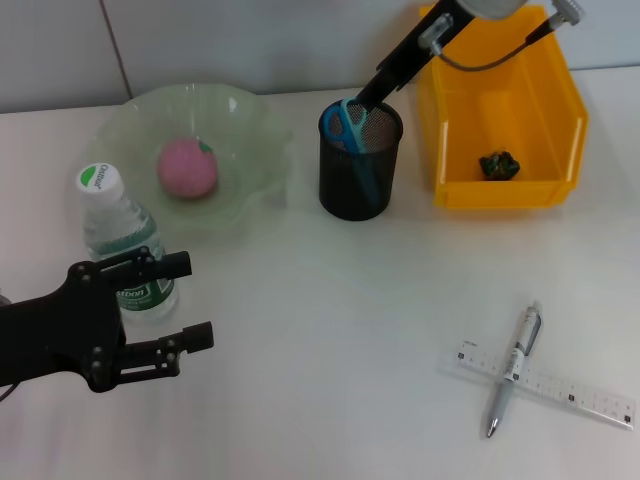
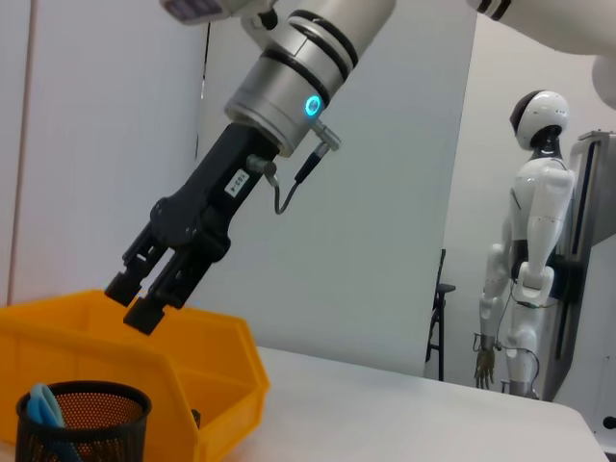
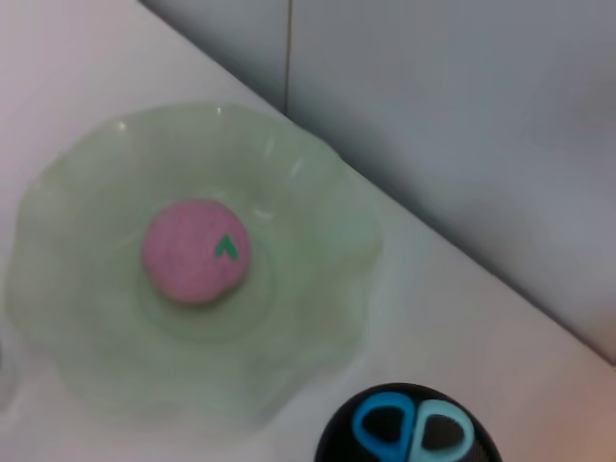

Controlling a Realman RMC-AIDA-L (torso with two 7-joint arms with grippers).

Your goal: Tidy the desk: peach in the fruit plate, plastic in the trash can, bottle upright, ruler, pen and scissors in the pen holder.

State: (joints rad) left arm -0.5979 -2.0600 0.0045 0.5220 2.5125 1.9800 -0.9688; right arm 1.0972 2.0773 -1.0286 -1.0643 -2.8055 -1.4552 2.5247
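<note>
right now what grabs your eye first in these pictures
The right tool hovers over the black pen holder, where blue-handled scissors stand. Beside it a pink peach lies in the green plate. A pen lies across a ruler at the near right.

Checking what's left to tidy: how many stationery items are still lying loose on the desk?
2: the pen lies across the ruler near the desk's front right. The scissors already stand in the holder.

Legible text on bottle (image 1: 125,250) label.
</note>
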